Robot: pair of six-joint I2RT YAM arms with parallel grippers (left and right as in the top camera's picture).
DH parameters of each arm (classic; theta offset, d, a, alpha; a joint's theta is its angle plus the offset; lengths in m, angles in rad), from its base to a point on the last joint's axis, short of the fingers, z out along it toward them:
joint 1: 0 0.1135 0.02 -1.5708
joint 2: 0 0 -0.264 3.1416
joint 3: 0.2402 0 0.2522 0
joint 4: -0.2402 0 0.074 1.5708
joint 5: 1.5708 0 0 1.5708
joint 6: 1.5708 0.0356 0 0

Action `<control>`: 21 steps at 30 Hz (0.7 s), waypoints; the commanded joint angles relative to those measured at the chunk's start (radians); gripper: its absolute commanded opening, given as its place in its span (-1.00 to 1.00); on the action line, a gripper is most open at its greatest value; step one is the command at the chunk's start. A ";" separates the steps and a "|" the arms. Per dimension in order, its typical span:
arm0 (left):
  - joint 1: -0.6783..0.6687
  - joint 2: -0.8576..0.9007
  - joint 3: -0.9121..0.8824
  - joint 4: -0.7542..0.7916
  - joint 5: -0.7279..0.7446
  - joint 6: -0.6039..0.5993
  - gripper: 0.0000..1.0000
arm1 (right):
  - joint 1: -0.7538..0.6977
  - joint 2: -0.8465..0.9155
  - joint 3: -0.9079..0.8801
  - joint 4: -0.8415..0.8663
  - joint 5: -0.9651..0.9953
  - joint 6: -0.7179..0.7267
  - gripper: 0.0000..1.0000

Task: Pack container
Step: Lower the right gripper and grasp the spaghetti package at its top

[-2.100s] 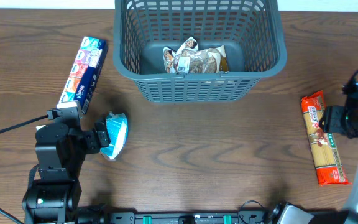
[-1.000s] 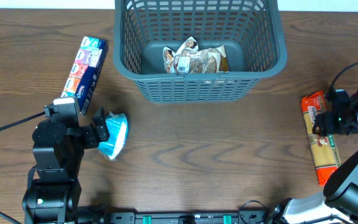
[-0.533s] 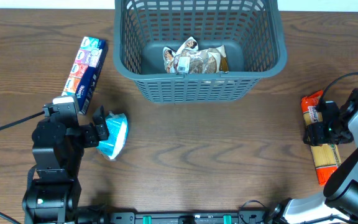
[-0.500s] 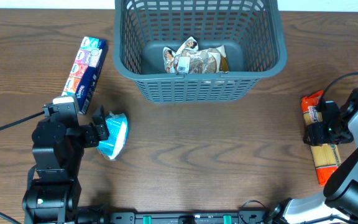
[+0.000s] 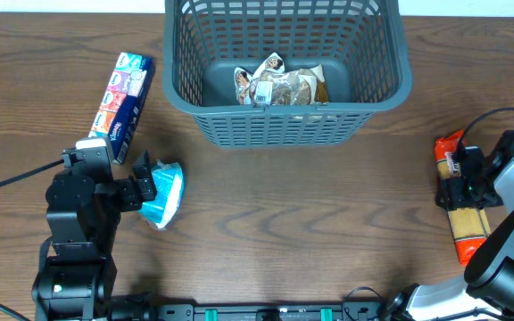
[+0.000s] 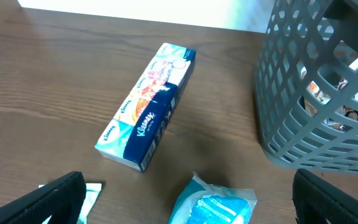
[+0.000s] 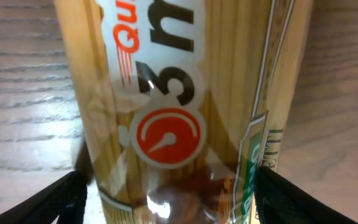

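The container, a dark grey-blue lattice basket [image 5: 279,125], stands at the back centre and also shows in the left wrist view [image 6: 309,106]. Crumpled packets [image 5: 275,85] lie in it. A blue-white packet [image 5: 168,192] lies on the table at the left. My left gripper [image 5: 145,191] is open, and its fingers [image 6: 197,208] are well above the table near that packet [image 6: 216,205]. A long orange spaghetti packet [image 5: 471,230] lies at the right. My right gripper [image 5: 460,183] is low over it and open. Its fingers [image 7: 169,208] sit on either side of the packet [image 7: 166,81].
A long tissue box [image 5: 121,96] lies at the left, behind the blue packet, and shows in the left wrist view [image 6: 148,115]. Black cables trail from both arms. The table's front edge carries a black rail.
My right gripper has moved left and down onto the spaghetti packet and now straddles it. My left gripper shifted slightly at first and has since stayed still at the blue packet.
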 commanded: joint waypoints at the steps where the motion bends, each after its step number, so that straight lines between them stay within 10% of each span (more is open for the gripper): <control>1: -0.004 -0.002 0.022 0.004 0.006 0.018 0.97 | -0.009 0.011 -0.055 0.007 -0.033 -0.011 0.40; 4: -0.004 -0.002 0.022 0.004 0.006 0.018 0.97 | -0.009 0.011 -0.071 0.033 -0.029 -0.011 0.35; 10: -0.004 -0.002 0.022 0.004 0.006 0.018 0.97 | -0.009 0.011 -0.074 0.053 -0.031 -0.003 -0.54; 16: -0.004 -0.002 0.022 0.004 0.006 0.018 0.97 | -0.009 0.011 -0.074 0.056 -0.042 0.009 -0.98; 21: -0.004 -0.002 0.022 0.004 0.006 0.018 0.97 | -0.009 0.011 -0.074 0.059 -0.042 0.023 -0.97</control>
